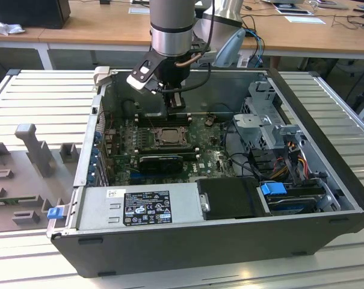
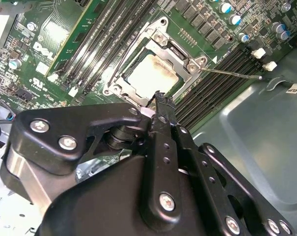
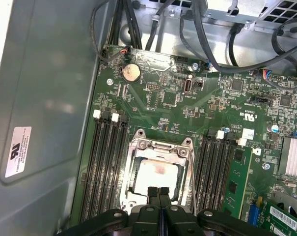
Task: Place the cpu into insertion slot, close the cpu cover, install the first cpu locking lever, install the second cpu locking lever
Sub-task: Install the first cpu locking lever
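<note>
Pincer (image 3: 158, 191): both black fingers lie flat against each other, and nothing shows between them. In the second wrist view the tips (image 2: 160, 98) hang right at the near edge of the socket; contact with it cannot be confirmed.

Directly ahead of the tips is the cpu (image 3: 155, 174), seated flat in the insertion slot (image 3: 161, 145) with its pale face up. The cpu cover (image 3: 135, 169) appears to be down over it, framing the chip through its window.

Just beyond the socket, to one side of the pincer, a thin wire locking lever (image 2: 231, 73) angles out over the memory slots (image 2: 222, 83), apparently unlatched.

Further out are the green motherboard (image 3: 163, 98) and then the grey case wall (image 3: 40, 98).

Handling, judged:
- The chip is light, stiff and fragile, so it should be left alone now it is seated.
- The cover is thin, stiff sheet metal, so press on its rim and not through the window.
- The lever is springy, narrow and slippery, so engage it near its free end.
</note>
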{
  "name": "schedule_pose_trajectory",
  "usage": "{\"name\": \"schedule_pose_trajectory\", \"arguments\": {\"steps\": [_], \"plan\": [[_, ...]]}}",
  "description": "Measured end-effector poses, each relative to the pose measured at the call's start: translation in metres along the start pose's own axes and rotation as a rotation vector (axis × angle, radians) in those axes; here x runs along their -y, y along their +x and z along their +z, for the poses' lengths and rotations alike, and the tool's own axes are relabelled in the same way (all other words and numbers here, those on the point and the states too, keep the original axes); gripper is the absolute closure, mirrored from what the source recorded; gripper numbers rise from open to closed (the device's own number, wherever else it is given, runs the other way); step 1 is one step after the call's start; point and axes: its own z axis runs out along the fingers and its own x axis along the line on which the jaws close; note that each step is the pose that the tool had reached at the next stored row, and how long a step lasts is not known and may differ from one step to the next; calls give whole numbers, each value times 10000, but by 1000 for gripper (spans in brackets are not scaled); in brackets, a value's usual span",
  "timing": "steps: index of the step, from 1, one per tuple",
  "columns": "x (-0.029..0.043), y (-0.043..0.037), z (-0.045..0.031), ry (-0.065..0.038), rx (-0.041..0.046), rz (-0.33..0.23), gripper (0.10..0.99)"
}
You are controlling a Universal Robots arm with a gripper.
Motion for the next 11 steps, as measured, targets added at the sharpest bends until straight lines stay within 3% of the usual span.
{"name": "schedule_pose_trajectory", "arguments": {"steps": [8,11], "plan": [[-1,0,-11,4,-12,-234,980],[-1,0,-13,21,-33,-797,980]]}}
